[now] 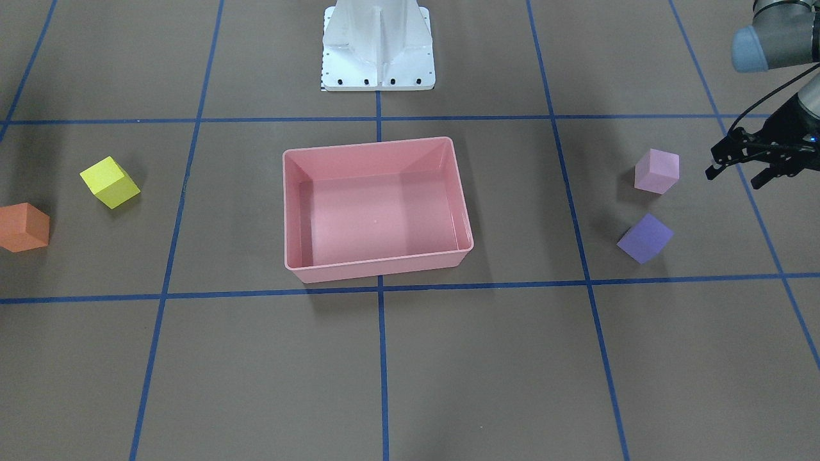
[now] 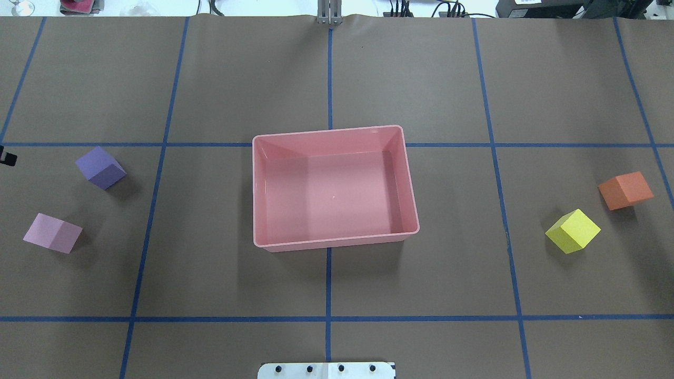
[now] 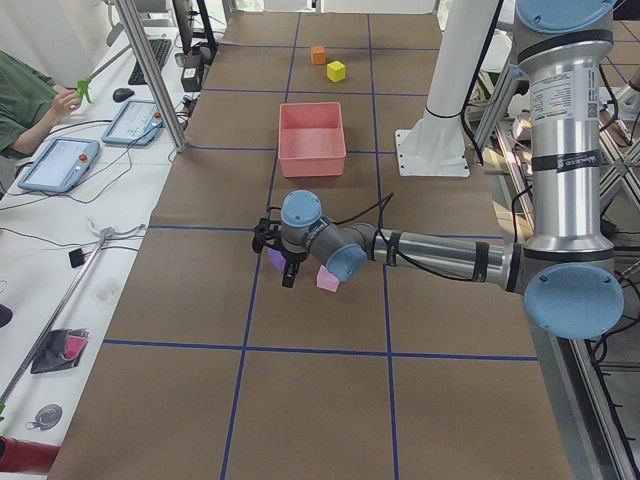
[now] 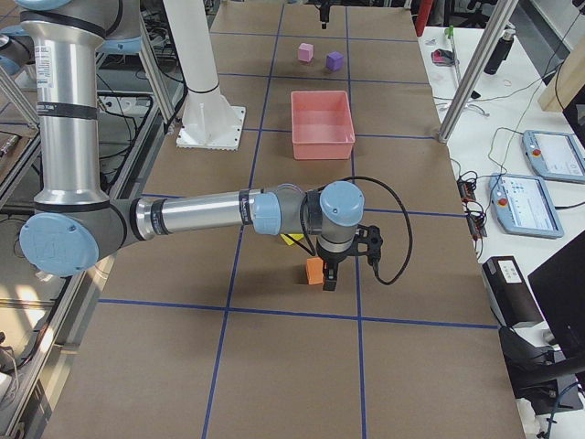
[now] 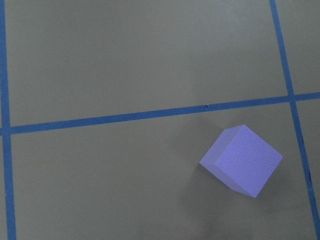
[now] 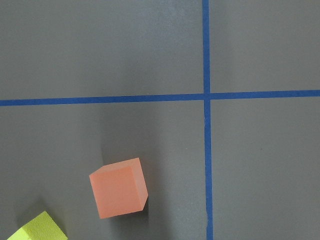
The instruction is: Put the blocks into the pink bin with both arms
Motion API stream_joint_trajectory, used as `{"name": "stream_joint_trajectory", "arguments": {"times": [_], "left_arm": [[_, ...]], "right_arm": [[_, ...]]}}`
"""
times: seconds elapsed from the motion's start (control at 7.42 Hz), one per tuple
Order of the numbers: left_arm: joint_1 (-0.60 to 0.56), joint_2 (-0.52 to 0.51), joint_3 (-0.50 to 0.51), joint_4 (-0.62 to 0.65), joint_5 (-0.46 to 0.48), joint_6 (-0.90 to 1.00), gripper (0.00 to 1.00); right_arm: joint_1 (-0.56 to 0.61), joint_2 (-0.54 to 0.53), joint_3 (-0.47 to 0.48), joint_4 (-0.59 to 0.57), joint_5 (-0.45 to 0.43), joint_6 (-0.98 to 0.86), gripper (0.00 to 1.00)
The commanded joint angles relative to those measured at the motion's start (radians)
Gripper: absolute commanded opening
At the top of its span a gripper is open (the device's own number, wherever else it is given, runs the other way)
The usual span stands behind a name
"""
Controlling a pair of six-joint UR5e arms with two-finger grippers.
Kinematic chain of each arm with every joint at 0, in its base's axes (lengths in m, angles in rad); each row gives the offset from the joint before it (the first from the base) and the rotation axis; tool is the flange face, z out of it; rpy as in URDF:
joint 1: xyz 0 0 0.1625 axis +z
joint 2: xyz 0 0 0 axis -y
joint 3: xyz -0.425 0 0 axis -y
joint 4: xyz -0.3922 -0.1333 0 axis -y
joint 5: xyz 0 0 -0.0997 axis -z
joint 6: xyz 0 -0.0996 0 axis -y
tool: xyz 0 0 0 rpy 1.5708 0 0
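The pink bin (image 1: 378,266) stands empty at the table's middle, also seen from overhead (image 2: 331,243). The purple block (image 1: 644,238) and the pink-lilac block (image 1: 656,171) lie on the robot's left side. The yellow block (image 1: 110,182) and the orange block (image 1: 24,227) lie on its right side. My left gripper (image 1: 733,178) hovers open and empty just outside the pink-lilac block; its wrist view shows the purple block (image 5: 241,160). My right gripper (image 4: 331,274) hangs over the orange block (image 4: 314,271); it is open. Its wrist view shows the orange block (image 6: 119,194) below.
The white base pedestal (image 1: 378,45) stands behind the bin. Blue tape lines grid the brown table. Metal posts (image 4: 471,82) and tablets (image 3: 58,160) stand along the operators' side, where a person sits.
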Motion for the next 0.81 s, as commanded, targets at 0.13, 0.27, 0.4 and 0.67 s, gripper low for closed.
{"name": "stream_joint_trajectory", "arguments": {"times": [0.13,0.27,0.4,0.67], "left_arm": [[0.134,0.034,0.0,-0.121,0.091,-0.122,1.0],[0.179,0.034,-0.008,-0.141,0.128,-0.168,1.0],[0.214,0.039,-0.016,-0.141,0.164,-0.182,1.0],[0.239,0.065,-0.02,-0.144,0.183,-0.182,1.0]], "right_arm": [[-0.004,0.001,0.0,0.0,0.0,-0.001,1.0],[-0.004,0.001,0.0,0.0,0.0,0.0,1.0],[-0.004,0.002,-0.002,0.0,0.0,0.0,1.0],[-0.004,0.002,-0.003,0.0,0.0,0.002,1.0]]}}
